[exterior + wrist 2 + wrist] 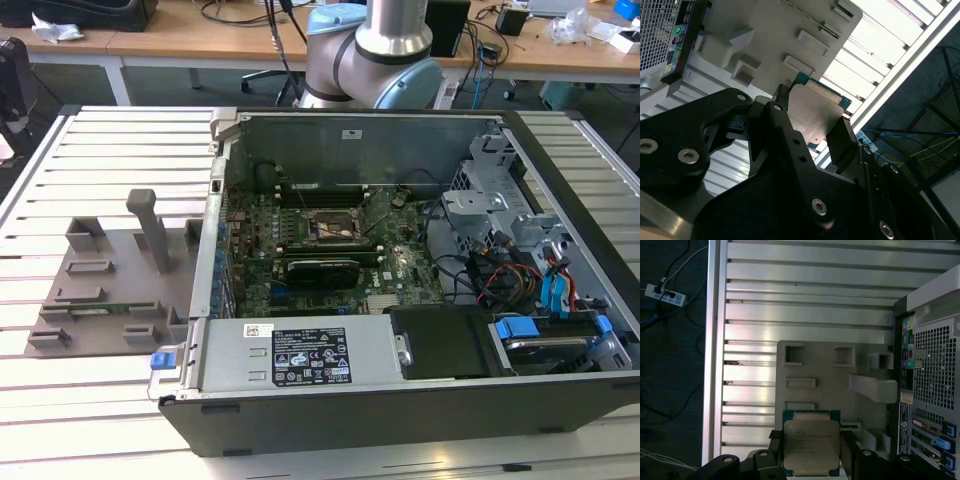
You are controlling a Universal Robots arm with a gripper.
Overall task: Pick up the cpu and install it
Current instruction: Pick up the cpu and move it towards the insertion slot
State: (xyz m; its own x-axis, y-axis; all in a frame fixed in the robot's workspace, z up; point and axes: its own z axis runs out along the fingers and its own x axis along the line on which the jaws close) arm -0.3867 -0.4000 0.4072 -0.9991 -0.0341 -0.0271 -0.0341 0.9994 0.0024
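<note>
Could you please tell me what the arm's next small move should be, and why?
Probably carry the cpu level toward the computer case, heading for the socket on its board. In both wrist views the gripper is shut on the cpu's edges and holds it clear above the grey fixture plate, so the pick looks done.

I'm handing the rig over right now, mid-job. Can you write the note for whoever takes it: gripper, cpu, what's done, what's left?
Gripper: shut on the cpu, with fingers against two opposite edges and the metal top plate facing both wrist views.
Position: the cpu is held over the grey fixture plate, beside the open computer case and not inside it.
Done: the pickup.
Left: the install. The cpu is not yet at the socket on the motherboard.
</note>
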